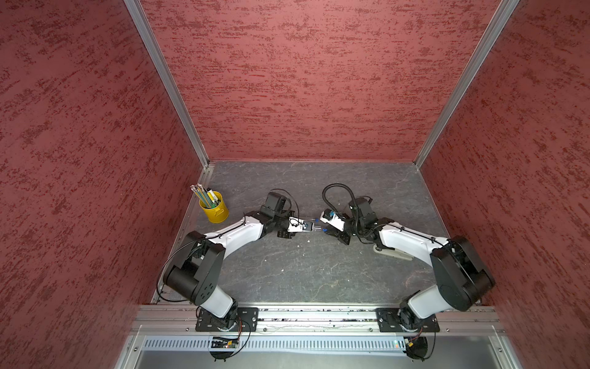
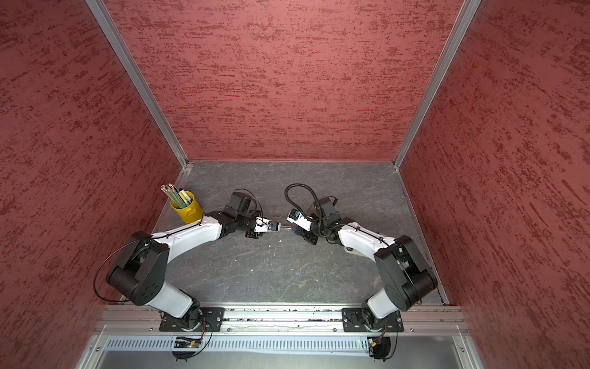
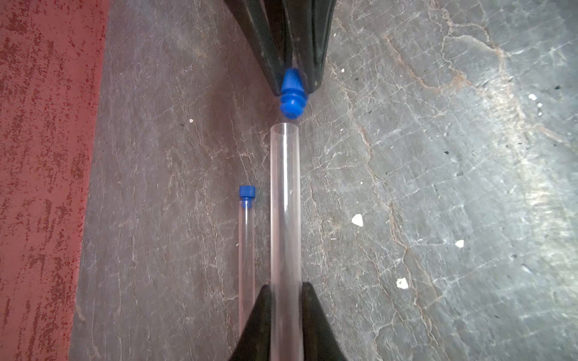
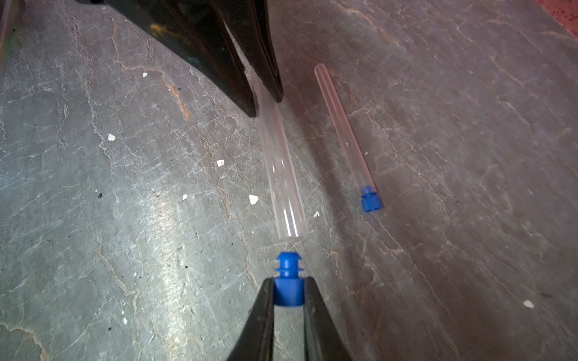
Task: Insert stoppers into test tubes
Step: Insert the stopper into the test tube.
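Note:
My left gripper is shut on a clear test tube, which it holds level above the table with the open mouth toward my right gripper. That gripper is shut on a blue stopper by its wide cap. The ribbed tip points at the tube mouth, a small gap away and roughly in line. A second test tube lies on the table beside them with a blue stopper in its mouth. In both top views the two grippers meet tip to tip at mid table.
A yellow cup of striped pencils stands at the far left of the grey stone-look table. Small white specks lie scattered on it. A grey object lies under my right arm. Red walls close in three sides.

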`<state>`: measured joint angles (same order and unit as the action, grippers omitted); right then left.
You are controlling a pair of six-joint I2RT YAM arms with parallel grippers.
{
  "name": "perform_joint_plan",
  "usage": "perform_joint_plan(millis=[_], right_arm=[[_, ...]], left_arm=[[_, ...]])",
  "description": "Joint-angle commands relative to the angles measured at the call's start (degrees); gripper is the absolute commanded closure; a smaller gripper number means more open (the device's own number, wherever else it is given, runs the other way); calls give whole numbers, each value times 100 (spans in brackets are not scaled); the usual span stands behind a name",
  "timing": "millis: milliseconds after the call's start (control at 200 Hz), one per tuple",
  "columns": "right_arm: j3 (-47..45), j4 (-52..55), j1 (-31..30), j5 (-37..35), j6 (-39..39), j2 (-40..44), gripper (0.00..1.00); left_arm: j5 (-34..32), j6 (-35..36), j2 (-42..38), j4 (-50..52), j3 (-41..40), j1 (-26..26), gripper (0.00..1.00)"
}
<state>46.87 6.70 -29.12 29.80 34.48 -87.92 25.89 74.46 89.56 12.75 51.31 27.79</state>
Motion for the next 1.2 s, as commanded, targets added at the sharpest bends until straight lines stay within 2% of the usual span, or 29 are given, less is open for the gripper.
perform_joint_plan(millis=[0,1197], right_arm=[[89,33,-49,157,-20,90,82],[153,77,-113,118,15,-38,82]], left_arm=[[150,92,-108,-38,-79,50,82],[226,244,-15,-90,-17,148,82]])
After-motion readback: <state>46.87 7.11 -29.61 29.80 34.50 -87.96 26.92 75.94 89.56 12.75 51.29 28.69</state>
